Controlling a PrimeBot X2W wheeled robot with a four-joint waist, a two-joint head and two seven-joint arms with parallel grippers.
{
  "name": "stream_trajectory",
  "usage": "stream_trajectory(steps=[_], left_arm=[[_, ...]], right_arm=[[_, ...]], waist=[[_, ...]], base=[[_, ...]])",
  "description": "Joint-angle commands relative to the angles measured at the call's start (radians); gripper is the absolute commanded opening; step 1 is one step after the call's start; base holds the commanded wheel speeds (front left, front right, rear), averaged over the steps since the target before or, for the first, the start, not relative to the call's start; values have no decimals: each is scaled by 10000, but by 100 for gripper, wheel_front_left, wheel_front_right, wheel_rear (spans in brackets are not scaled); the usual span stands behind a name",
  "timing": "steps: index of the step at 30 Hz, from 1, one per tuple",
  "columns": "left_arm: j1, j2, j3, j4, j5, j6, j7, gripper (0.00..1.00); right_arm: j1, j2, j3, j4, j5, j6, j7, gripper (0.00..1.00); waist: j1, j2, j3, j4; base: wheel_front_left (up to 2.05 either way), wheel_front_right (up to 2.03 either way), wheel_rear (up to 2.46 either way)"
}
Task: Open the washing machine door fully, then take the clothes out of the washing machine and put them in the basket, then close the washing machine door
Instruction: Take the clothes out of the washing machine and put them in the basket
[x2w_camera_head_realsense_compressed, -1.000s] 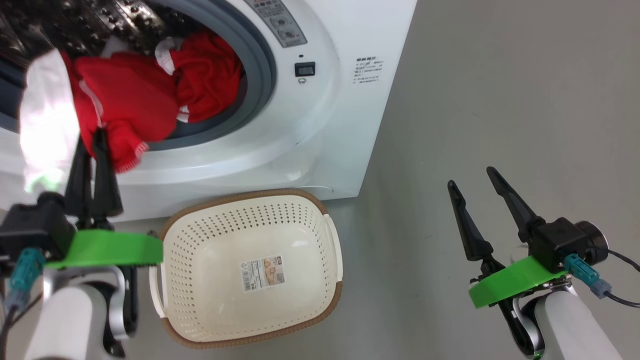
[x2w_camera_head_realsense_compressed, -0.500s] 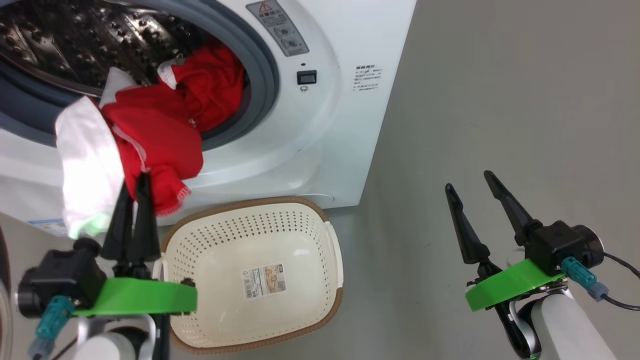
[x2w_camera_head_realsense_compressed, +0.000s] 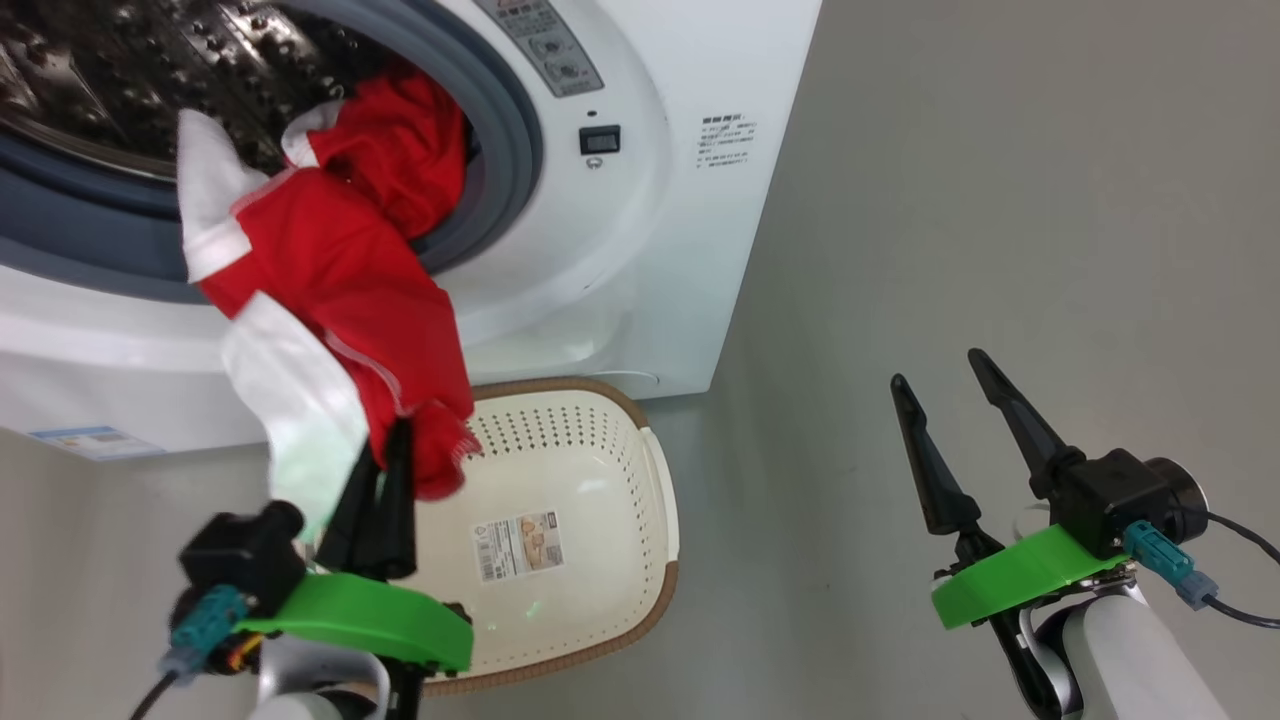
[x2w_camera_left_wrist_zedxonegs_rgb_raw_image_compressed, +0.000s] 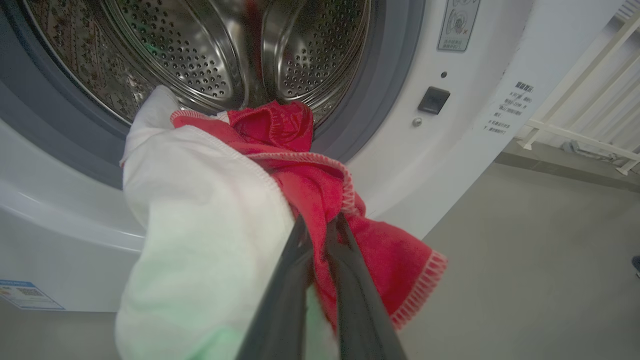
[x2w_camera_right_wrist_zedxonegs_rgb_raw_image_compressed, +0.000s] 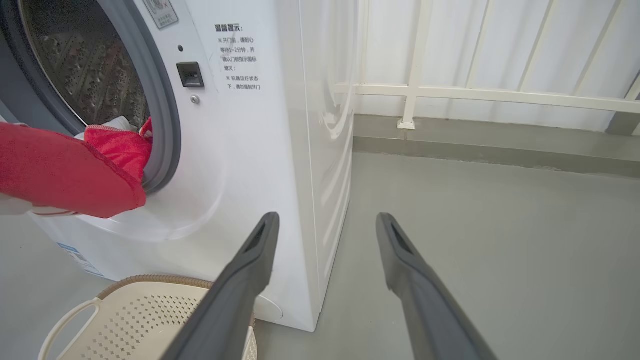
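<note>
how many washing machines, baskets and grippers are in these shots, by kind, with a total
washing machine: 1
basket: 1
grippers: 2 (left gripper shut on the clothes, right gripper open)
total: 4

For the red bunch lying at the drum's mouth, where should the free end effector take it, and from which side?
Probably pinch the crumpled fold standing up on the red bunch, coming in from the front through the open mouth of the washing machine. It is heaped on the grey gasket at the right of the opening, nearest the open right end effector.
</note>
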Motion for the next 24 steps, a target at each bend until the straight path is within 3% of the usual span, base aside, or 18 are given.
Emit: stream_trajectory(steps=[1, 24], left_arm=[[-150, 65, 236, -5, -95, -131, -6, 0], [-3083, -358, -543, 7051, -2041, -1406, -1157, 0]], right_arm=[[-138, -15, 271, -271, 122, 33, -65, 100], [-799, -4, 388, -402, 292, 33, -65, 100]], waist=[[0, 0, 153, -8], [0, 0, 1704, -434]], base=[[0, 0, 0], [0, 0, 0]])
